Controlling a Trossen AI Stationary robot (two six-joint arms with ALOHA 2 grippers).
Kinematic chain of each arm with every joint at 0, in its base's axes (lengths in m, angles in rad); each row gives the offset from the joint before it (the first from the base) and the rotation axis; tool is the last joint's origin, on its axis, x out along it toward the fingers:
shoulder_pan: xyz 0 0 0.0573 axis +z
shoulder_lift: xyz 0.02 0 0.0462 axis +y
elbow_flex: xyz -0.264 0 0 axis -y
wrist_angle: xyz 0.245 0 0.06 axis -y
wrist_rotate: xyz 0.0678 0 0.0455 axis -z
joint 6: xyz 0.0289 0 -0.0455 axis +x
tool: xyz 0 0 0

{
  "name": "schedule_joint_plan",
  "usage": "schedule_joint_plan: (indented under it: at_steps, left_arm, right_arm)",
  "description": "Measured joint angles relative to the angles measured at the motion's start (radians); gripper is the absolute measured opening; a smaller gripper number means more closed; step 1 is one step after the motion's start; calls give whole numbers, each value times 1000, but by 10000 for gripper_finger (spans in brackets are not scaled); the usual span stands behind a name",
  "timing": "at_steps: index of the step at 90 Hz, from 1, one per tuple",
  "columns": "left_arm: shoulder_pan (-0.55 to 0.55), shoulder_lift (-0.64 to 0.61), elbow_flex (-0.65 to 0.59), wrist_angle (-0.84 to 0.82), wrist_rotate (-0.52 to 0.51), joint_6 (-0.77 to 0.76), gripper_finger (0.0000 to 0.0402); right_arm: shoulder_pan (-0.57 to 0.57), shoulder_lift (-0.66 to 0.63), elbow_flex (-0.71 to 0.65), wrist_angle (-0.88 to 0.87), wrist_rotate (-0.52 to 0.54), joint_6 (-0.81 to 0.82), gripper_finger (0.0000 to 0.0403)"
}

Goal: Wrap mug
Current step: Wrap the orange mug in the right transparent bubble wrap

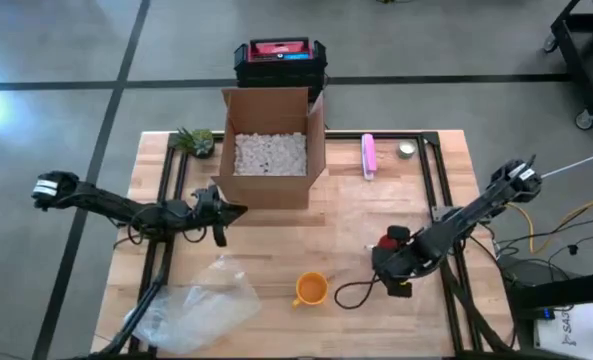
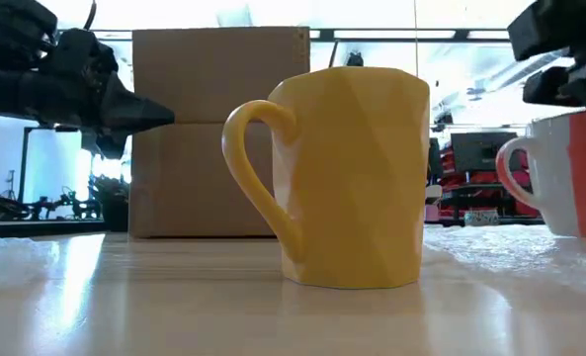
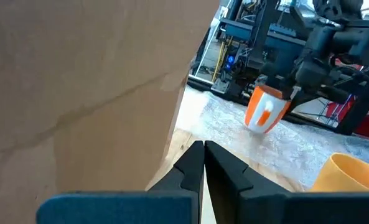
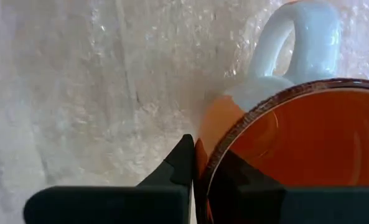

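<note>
My right tool [image 1: 400,262], lower right, pinches orange-white mug [image 3: 266,109] rim; thin grip may slip. Left tool [image 1: 238,211] closed, empty.

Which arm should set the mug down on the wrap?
Right, probably. The right pincer already grips the rim of the orange-and-white mug above the bubble wrap. The left pincer is shut and empty beside the cardboard box.

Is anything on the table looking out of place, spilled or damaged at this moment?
Nothing stands out. The yellow faceted mug stands upright; the open cardboard box keeps its white filler inside. The right gripper holds the orange-and-white mug by its rim over bubble wrap.
</note>
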Motion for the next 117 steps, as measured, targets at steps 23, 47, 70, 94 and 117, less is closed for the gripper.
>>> schedule_joint_plan:
  at_steps: [23,47,70,94,117]
  left_arm:
    - [0,0,0,5,0,0,0]
    - [0,0,0,12,7,0,0]
    - [0,0,0,15,17,0,0]
    - [0,0,0,20,29,0,0]
    - [0,0,0,24,28,-2,0]
  right_arm:
    - [0,34,2,-8,2,1,38]
    - [0,-50,109,-162,-18,54,129]
    - [149,-97,229,-26,-158,240,169]
    - [389,73,261,232,26,326,150]
    - [429,384,356,276,-2,145,140]
